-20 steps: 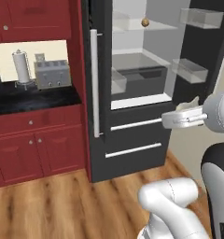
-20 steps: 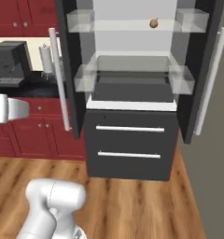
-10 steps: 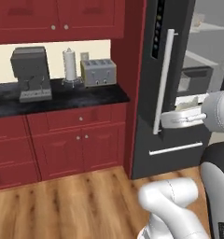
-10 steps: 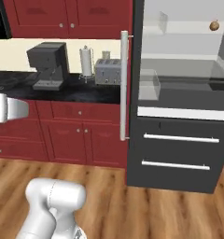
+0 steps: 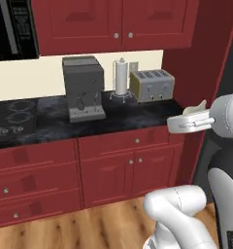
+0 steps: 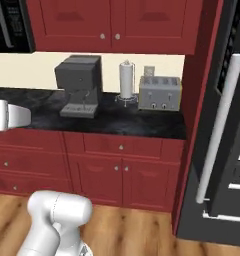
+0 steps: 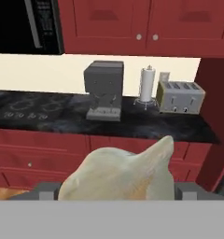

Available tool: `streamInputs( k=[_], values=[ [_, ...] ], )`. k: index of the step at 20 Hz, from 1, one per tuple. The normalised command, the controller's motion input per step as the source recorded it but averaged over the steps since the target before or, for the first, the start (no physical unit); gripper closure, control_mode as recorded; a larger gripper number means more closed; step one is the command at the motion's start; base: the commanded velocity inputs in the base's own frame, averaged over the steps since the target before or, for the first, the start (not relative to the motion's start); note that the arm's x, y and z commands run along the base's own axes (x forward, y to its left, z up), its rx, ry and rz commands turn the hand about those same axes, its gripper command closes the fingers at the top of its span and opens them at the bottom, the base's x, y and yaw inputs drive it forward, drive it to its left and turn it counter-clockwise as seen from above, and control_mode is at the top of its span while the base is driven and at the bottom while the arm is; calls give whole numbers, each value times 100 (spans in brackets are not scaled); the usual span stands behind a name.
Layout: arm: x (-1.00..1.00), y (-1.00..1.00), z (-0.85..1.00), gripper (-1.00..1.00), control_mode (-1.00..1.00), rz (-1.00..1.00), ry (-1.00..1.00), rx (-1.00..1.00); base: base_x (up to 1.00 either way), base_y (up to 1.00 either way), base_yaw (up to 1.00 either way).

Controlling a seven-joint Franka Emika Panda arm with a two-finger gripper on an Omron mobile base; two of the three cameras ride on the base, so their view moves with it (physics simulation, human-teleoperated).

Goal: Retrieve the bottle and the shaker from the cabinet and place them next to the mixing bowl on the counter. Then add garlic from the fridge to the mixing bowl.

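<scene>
A pale whitish-beige garlic (image 7: pixel 121 175), a black table (image 5: pixel 89 121) with faint marbling, red cabinets (image 6: pixel 117 22), a grey coffee machine (image 5: pixel 83 87) and a silver toaster (image 6: pixel 159 93).

Garlic (image 7: pixel 121 173): lower part cut off at the bottom of the hand view, the contact with the finger tips (image 7: pixel 44 189) being concealed behind it. Gripper (image 5: pixel 179 124): largely masking the bulb in the left base view. Fridge (image 6: pixel 227 140): cut off by the right edge, interior hidden. Counter (image 5: pixel 50 121): truncated at the left edge. Microwave (image 5: pixel 14 26): partly cropped at the upper left.
</scene>
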Motion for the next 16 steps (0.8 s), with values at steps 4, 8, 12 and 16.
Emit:
streamInputs(
  k=[4,8,12,16],
  values=[
    [0,0,0,100,100,0,0,0,55,100,34],
    [0,0,0,100,100,0,0,0,14,100,56],
    [0,0,0,100,100,0,0,0,31,100,47],
    [0,0,0,100,100,0,0,0,77,100,27]
  ],
)
